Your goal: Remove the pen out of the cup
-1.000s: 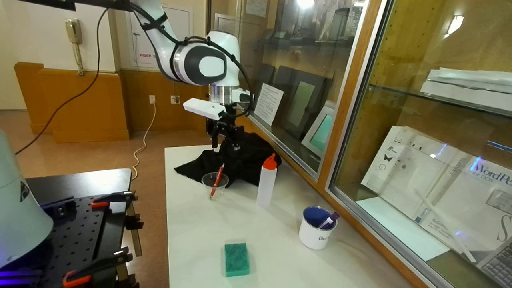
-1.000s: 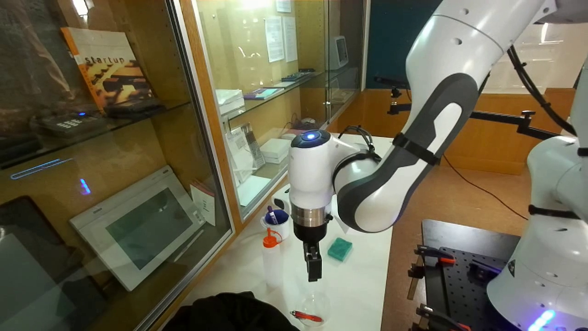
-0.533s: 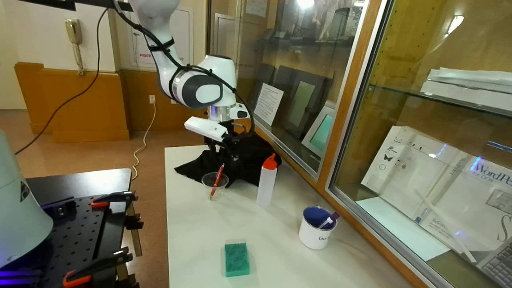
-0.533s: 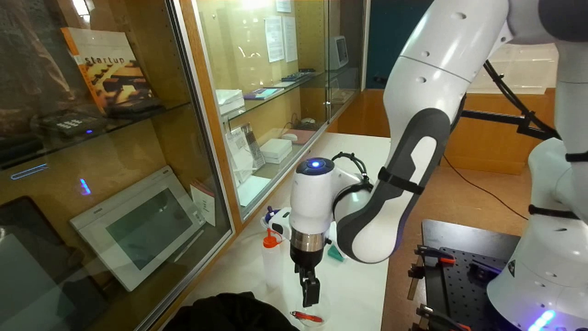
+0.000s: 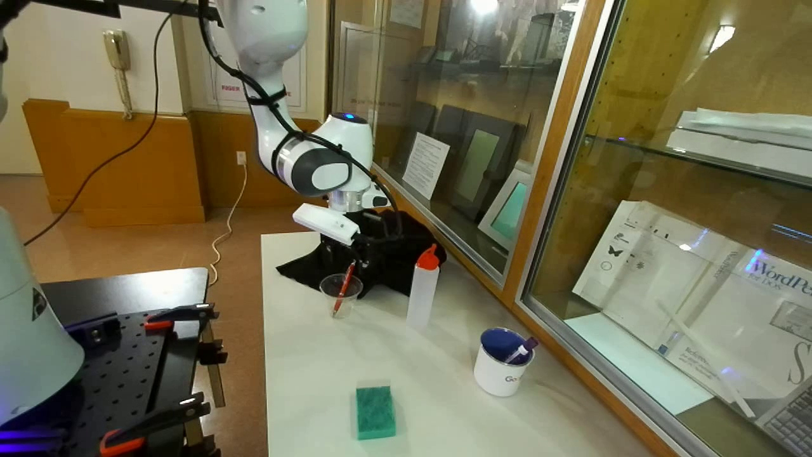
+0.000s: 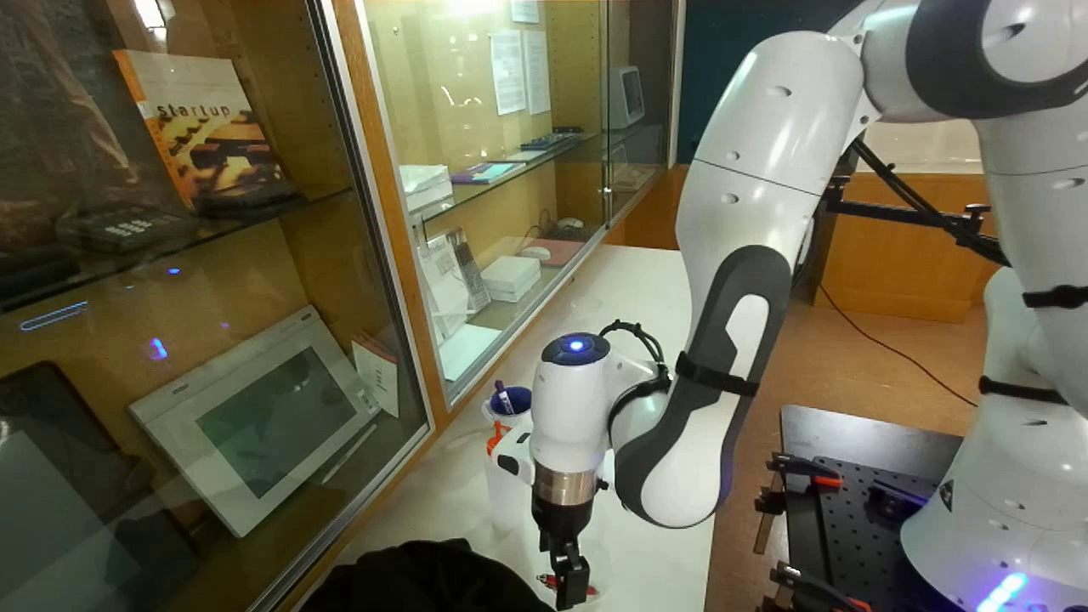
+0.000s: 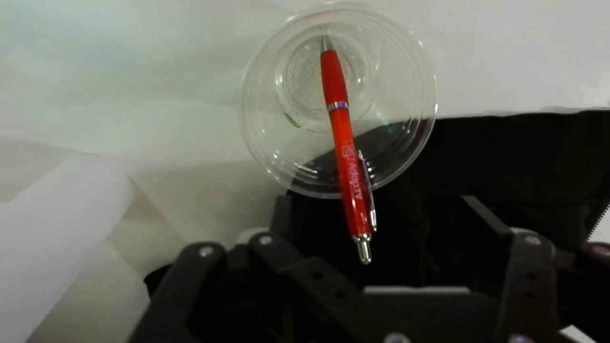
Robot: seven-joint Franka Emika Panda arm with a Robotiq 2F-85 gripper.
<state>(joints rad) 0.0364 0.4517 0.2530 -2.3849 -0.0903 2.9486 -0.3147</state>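
Observation:
The red pen (image 5: 344,289) leans in a clear plastic cup (image 5: 327,295) on the white table, its clicker end above the rim. In the wrist view the pen (image 7: 344,143) points tip-down into the cup (image 7: 405,81), and its upper end reaches between the fingers. My gripper (image 7: 384,214) is open, its fingers apart on either side of the pen's top, with nothing clamped. In an exterior view the gripper (image 5: 346,257) is dark against black cloth, right by the pen's top. In an exterior view the gripper (image 6: 571,591) partly hides the pen (image 6: 546,581).
A black cloth (image 5: 393,266) lies behind and beside the cup. A white bottle with a red cap (image 5: 423,295) stands near it, also in the wrist view (image 7: 57,228). A white mug with a marker (image 5: 498,379) and a green sponge (image 5: 375,412) are further along. A glass cabinet (image 5: 545,190) borders the table.
The arm and gripper have come down from above to the pen's top end. The gripper now covers part of the pen in an exterior view. The pen and cup have not moved.

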